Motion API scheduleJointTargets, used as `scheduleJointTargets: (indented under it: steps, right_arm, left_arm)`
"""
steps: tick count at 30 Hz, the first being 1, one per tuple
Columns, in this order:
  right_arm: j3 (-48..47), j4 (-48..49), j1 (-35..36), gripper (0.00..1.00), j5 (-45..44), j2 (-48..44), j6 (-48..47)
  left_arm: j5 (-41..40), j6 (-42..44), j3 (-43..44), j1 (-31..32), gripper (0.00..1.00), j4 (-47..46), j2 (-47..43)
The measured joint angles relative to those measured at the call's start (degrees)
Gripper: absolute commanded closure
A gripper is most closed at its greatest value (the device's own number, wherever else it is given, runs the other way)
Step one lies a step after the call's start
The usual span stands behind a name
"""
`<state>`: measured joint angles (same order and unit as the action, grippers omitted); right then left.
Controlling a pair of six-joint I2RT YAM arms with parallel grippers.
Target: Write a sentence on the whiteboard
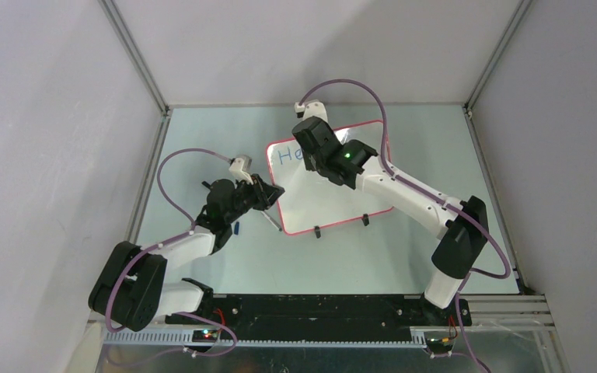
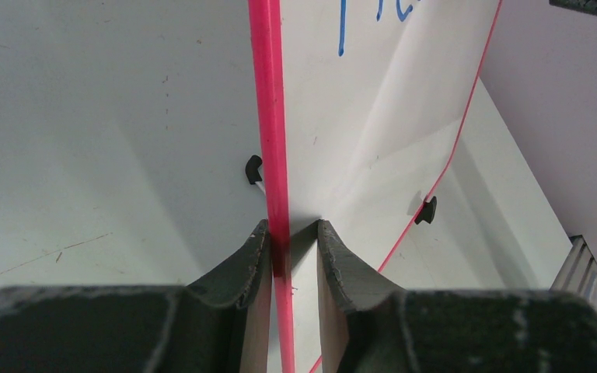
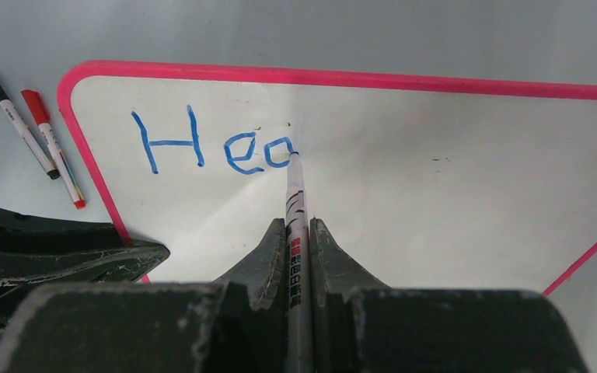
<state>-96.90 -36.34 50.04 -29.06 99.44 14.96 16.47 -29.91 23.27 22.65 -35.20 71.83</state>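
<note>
Across the upper-left corner of the whiteboard (image 3: 435,202), on the table (image 1: 202,140), the sentence (image 3: 214,144) reads only "Hea". Light, stiff and glossy, the board would probably skid under pen pressure. Its red frame (image 2: 268,116) is the place to pinch, and the left gripper (image 2: 291,229) clamps it there. The right gripper (image 3: 297,225) is closed tight on a blue marker (image 3: 294,190), tip touching.
</note>
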Motion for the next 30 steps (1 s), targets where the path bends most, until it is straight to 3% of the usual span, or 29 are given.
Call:
scheduleJointTargets:
  steps: [30]
  right_arm:
    - [1.7, 0.0, -0.2, 1.0, 0.0, -0.9, 0.1]
  left_arm:
    - [-0.3, 0.1, 0.0, 0.2, 0.92, 0.2, -0.2]
